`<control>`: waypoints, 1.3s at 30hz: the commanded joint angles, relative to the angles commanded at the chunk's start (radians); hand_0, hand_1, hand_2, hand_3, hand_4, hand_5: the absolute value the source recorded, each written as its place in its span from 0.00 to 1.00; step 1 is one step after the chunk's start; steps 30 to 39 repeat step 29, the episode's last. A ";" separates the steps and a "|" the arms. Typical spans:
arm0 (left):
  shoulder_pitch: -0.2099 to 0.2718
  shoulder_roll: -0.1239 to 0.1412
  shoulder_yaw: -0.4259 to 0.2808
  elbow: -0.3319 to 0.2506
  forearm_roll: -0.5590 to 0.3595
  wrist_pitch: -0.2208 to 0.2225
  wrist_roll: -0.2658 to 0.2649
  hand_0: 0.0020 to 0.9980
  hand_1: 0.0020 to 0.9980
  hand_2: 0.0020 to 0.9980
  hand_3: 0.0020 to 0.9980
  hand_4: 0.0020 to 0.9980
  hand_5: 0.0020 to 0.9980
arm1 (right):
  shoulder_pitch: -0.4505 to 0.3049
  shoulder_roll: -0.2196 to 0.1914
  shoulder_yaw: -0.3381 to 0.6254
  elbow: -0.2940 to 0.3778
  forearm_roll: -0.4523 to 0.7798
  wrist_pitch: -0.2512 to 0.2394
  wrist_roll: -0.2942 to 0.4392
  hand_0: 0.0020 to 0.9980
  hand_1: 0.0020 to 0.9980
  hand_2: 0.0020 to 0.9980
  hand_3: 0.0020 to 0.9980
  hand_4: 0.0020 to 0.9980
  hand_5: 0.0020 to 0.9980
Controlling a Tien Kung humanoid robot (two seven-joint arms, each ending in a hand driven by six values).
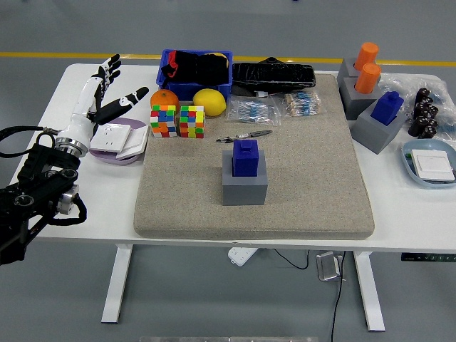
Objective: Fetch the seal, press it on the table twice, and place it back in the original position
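A blue seal [246,157] stands upright in a grey holder block [244,184] at the middle of the beige mat [299,206]. My left hand [105,92] is white and black, open with fingers spread, raised over the table's left end above a purple dish [117,155]. It is well to the left of the seal and holds nothing. My right arm is out of view.
Two colour cubes [178,120], an orange [164,98], a lemon [209,102] and a blue bin [196,71] sit on the back left part of the mat. A pen [244,135] lies behind the seal. Other seals in grey blocks [377,117] and a blue dish [429,165] stand at the right.
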 joint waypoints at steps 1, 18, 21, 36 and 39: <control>0.000 0.000 0.000 0.000 0.000 0.000 0.000 0.96 0.95 0.99 1.00 1.00 0.49 | 0.000 0.001 0.001 0.000 -0.001 0.000 0.000 0.84 0.76 0.76 0.70 0.76 0.37; -0.007 -0.001 0.005 -0.003 0.002 0.000 0.002 0.95 0.94 0.98 0.99 0.99 0.44 | -0.001 0.003 0.007 0.000 -0.003 0.000 0.000 0.84 0.76 0.76 0.70 0.76 0.37; -0.009 -0.001 0.005 -0.003 0.003 0.001 0.003 0.95 0.94 0.98 0.99 0.99 0.44 | -0.001 0.004 0.009 0.000 -0.004 0.000 0.000 0.84 0.76 0.76 0.70 0.76 0.37; -0.009 -0.002 0.007 -0.004 0.002 0.001 0.004 0.95 0.94 0.98 0.99 0.98 0.43 | -0.001 0.005 0.011 0.000 -0.004 0.000 -0.001 0.84 0.76 0.76 0.70 0.76 0.37; -0.009 -0.002 0.007 -0.004 0.002 0.001 0.004 0.95 0.94 0.98 0.99 0.98 0.43 | -0.001 0.005 0.011 0.000 -0.004 0.000 -0.001 0.84 0.76 0.76 0.70 0.76 0.37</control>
